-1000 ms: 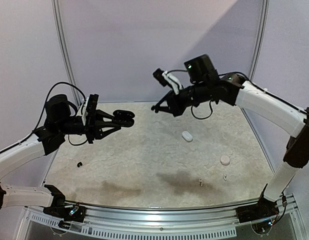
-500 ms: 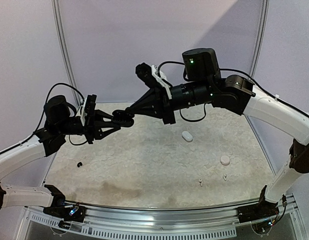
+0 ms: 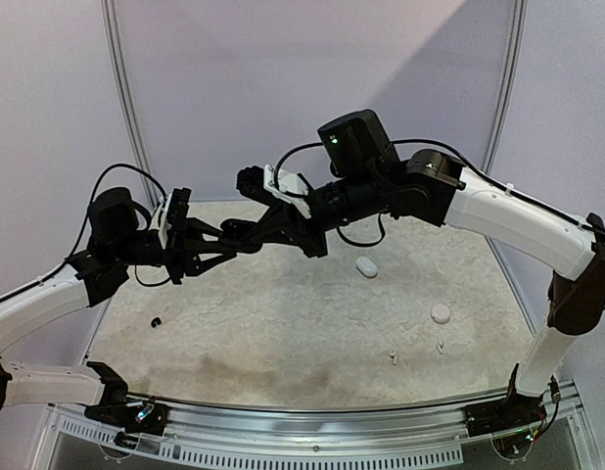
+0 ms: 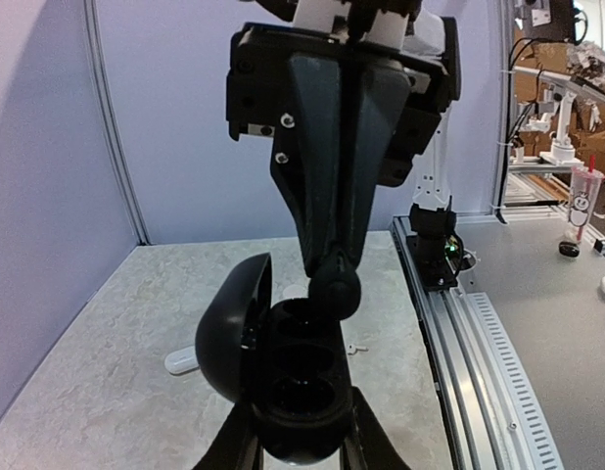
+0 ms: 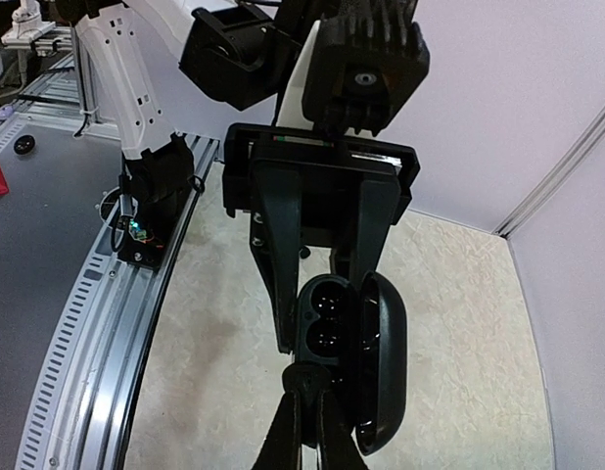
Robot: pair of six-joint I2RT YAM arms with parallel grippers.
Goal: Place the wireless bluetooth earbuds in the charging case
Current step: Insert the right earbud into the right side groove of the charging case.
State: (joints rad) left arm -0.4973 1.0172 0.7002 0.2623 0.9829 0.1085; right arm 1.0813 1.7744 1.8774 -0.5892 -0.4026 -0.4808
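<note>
My left gripper (image 3: 230, 235) is shut on a black charging case (image 3: 244, 228) and holds it in the air above the table's far left. In the left wrist view the case (image 4: 301, 387) faces up with its lid (image 4: 234, 328) open to the left, and two sockets show dark. My right gripper (image 3: 255, 235) is shut on a black earbud (image 4: 332, 284) and holds it at the case's far rim. In the right wrist view the gripper (image 5: 308, 372) meets the case (image 5: 330, 323) at its near end, beside the lid (image 5: 383, 362).
On the table lie a white case (image 3: 366, 266), a white round piece (image 3: 440, 313), two white stemmed buds (image 3: 392, 357) (image 3: 441, 347) and a small black bud (image 3: 156, 321). The aluminium rail (image 3: 302, 421) runs along the near edge.
My right arm has swung left from the far middle until its fingertips meet the case in my left gripper. The left arm has hardly moved.
</note>
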